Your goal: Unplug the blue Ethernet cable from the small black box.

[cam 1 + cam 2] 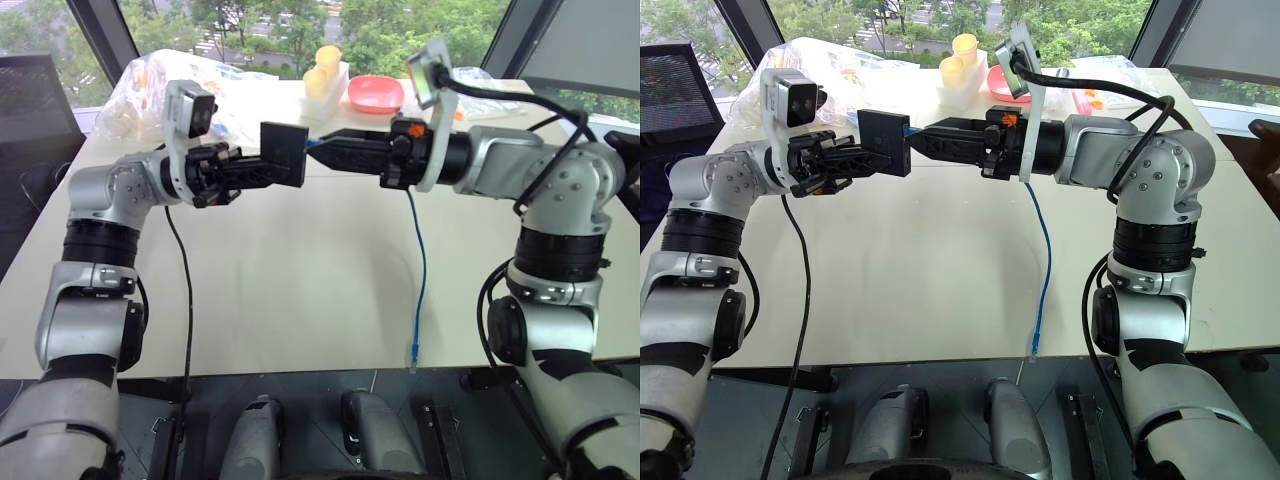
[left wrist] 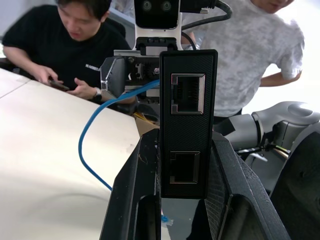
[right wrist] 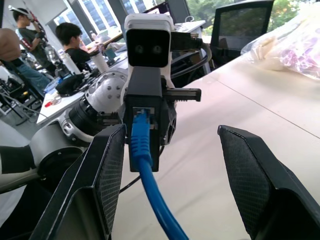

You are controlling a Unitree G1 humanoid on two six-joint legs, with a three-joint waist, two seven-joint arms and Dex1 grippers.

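Note:
My left gripper (image 1: 258, 166) is shut on the small black box (image 1: 284, 153), which it holds up above the table. In the left wrist view the box (image 2: 187, 125) stands between the two fingers with two empty ports facing the camera. The blue Ethernet cable (image 1: 421, 270) is plugged into the box's far side. It hangs down past my right arm, and its free plug lies at the table's front edge (image 1: 413, 352). My right gripper (image 1: 318, 148) is open and points at the box. Its fingers (image 3: 107, 165) stand apart on either side of the plug (image 3: 140, 132), without pinching it.
A pink bowl (image 1: 375, 93), yellow cups (image 1: 325, 65) and clear plastic bags (image 1: 140, 85) sit at the back of the white table (image 1: 300, 290). A black cable (image 1: 187, 300) hangs from my left arm. People (image 2: 75, 45) sit and stand beyond the table.

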